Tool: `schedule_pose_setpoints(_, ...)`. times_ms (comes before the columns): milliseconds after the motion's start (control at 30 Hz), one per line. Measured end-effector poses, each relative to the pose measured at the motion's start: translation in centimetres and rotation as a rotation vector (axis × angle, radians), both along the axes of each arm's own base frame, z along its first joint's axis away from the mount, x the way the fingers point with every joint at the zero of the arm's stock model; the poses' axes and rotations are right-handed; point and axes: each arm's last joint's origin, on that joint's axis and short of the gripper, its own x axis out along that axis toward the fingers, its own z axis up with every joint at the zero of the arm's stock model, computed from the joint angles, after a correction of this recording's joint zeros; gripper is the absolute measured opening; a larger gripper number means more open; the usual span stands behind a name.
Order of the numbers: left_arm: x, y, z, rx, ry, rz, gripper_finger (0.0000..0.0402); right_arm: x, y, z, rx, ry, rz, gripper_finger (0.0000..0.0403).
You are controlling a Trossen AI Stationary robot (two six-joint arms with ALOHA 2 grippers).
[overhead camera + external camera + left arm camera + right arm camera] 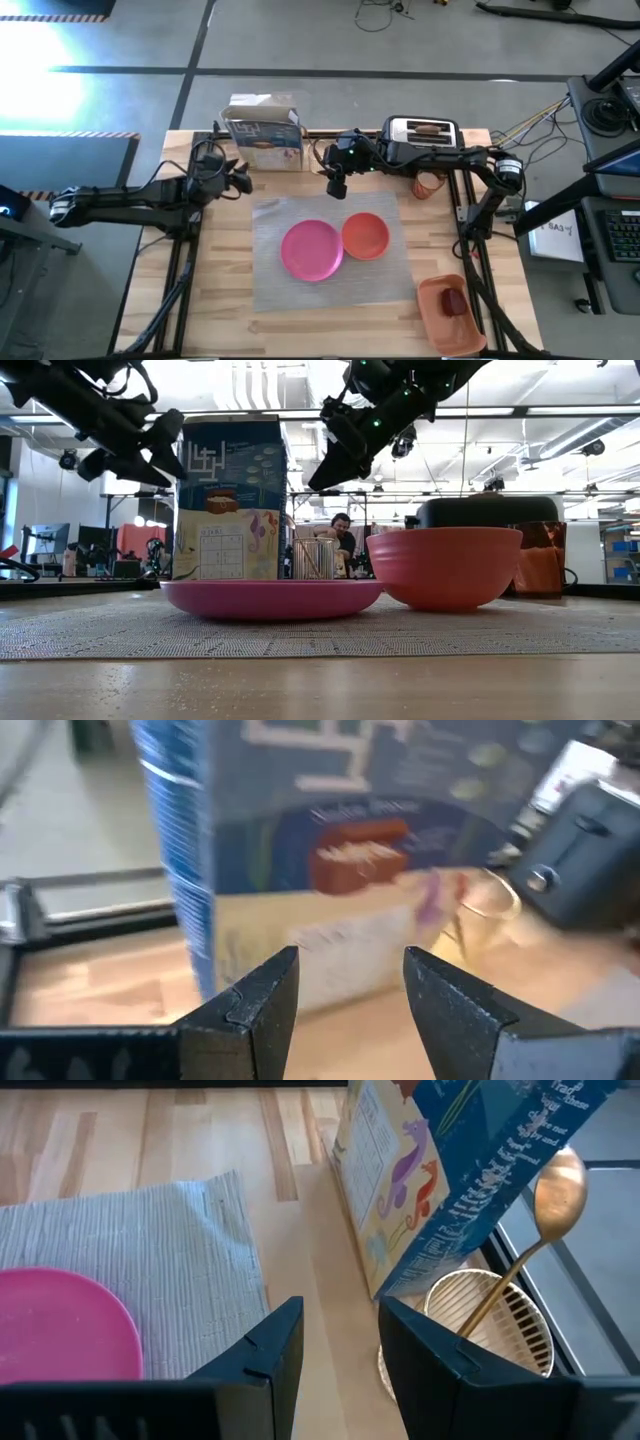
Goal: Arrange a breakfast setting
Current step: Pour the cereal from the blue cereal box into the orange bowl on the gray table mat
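Observation:
A grey placemat (290, 285) lies mid-table and bears a pink plate (312, 250) and an orange bowl (365, 235) side by side. A small orange cup (428, 185) stands right of the mat, in front of the toaster (422, 135). A brown toast slice (428, 127) sits in the toaster's slot. The red apple (455, 302) lies in an orange tray (440, 325) at the near right. A thin spoon (540, 1210) stands in a wire holder (500, 1330) beside the cereal box (262, 135). My left gripper (350, 960) hovers open near the box. My right gripper (340, 1310) hovers open above the mat's far edge.
The tall blue cereal box (232, 500) stands upright at the table's far edge, between the two grippers. The wire holder (315, 558) stands just right of it. The toaster (490, 510) fills the far right. Bare wood lies left of the mat and along the near edge.

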Motion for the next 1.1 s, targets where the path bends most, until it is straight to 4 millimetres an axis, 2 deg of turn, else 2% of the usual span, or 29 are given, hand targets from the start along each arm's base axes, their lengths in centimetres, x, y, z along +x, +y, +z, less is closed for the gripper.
schedule_pose_setpoints(133, 0.1, 0.0, -0.2, 0.005, 0.03, -0.009, 0.0166, 0.0, 0.0, 0.0, 0.001, 0.0, 0.001, 0.0123)
schedule_pose_setpoints(300, 0.2, 0.2, -0.2, 0.092, 0.127, 0.04, 0.0166, 0.0, 0.0, 0.0, 0.021, -0.006, -0.013, 0.0123)
schedule_pose_setpoints(500, 0.4, 0.1, -0.1, 0.123, 0.22, -0.09, 0.0166, 0.0, 0.0, 0.0, 0.052, -0.01, -0.036, 0.0123)
schedule_pose_setpoints(600, 0.2, 0.1, -0.3, 0.144, 0.276, -0.087, 0.0166, 0.0, 0.0, 0.0, 0.052, -0.01, -0.035, 0.0123)
schedule_pose_setpoints(700, -0.4, 0.2, -0.6, 0.161, 0.353, -0.03, 0.0166, 0.0, 0.0, 0.0, 0.051, -0.01, -0.037, 0.0123)
schedule_pose_setpoints(833, -1.7, 0.2, -0.9, 0.164, 0.384, 0.149, 0.0166, 0.0, -0.3, 0.1, 0.047, -0.017, -0.048, 0.0123)
schedule_pose_setpoints(1100, -2.8, 0.4, -1.2, 0.238, 0.328, 0.368, 0.0161, -0.6, -3.3, 1.2, -0.006, -0.092, -0.218, 0.0123)
